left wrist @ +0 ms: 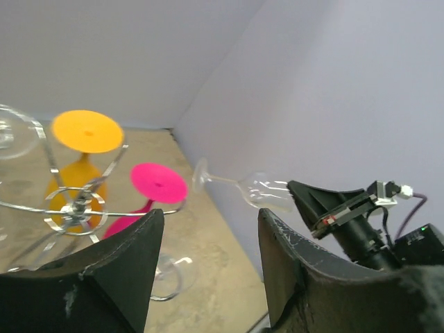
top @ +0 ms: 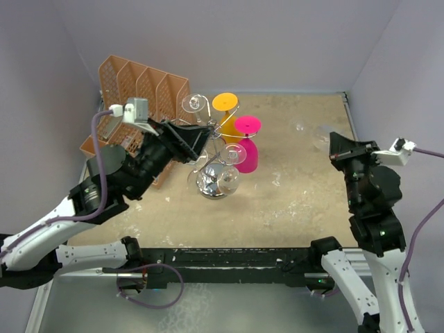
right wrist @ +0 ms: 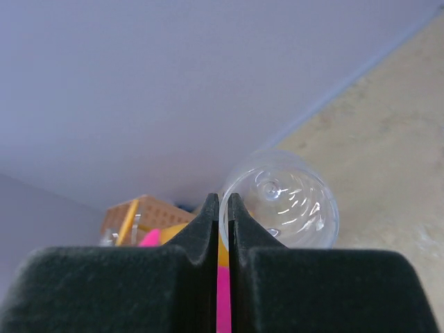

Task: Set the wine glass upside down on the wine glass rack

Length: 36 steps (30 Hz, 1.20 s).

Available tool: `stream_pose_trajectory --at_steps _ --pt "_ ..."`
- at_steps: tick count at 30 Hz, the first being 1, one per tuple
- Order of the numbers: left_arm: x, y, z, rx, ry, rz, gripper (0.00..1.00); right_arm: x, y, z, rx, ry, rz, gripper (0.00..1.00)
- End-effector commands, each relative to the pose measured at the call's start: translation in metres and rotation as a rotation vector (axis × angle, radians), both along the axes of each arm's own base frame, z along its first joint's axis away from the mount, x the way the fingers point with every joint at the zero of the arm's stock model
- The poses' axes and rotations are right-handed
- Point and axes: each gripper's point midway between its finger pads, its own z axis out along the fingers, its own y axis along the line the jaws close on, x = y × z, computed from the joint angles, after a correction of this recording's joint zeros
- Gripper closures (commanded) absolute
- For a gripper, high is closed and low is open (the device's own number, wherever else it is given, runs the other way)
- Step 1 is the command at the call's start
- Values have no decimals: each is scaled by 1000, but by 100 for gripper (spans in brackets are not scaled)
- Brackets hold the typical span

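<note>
Starting at the left, the orange file organizer (top: 139, 89) sits at ten o'clock of the wine glass rack (top: 208, 184), out of play. The left claw (left wrist: 208, 229) hovers just beside the rack's scroll arms, fingers half open with nothing between them.

On the rack, a clear glass (top: 194, 104) hangs at eleven o'clock of the post. An orange glass (top: 225, 103) at twelve and a pink glass (top: 248, 126) at three both hang foot-up.

Now over to the right! There's the wine glass (right wrist: 284, 201), lifted off the surface (top: 312, 208) at about three o'clock of the rack and well apart from it. It lies sideways with its foot pointing toward the rack. The right claw (right wrist: 220, 202) is pinched tight on the thin rim, fingers almost meeting.

That looks like a slim hold, so the carry wants to be slow. I'd roll the wrist until the foot is on top, then pick a free scroll on the near side. Slide the stem in from outside, well wide of the pink glass. Let go only once the foot rests on the wire.
</note>
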Motion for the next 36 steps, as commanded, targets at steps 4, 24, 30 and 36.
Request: stream_pose_trajectory --at_steps 4,24,30,36 --pt "-10 -64 61 -405 -29 -230 46 -65 14 124 94 -545 156 100" --pt "1 -171 42 -734 205 -245 42 -110 53 155 74 -781 421 100" --pt "15 -168 44 -812 207 -167 42 -113 65 153 45 -789 488 100" --pt "25 -178 39 -849 256 -135 43 -123 75 154 18 -818 555 100"
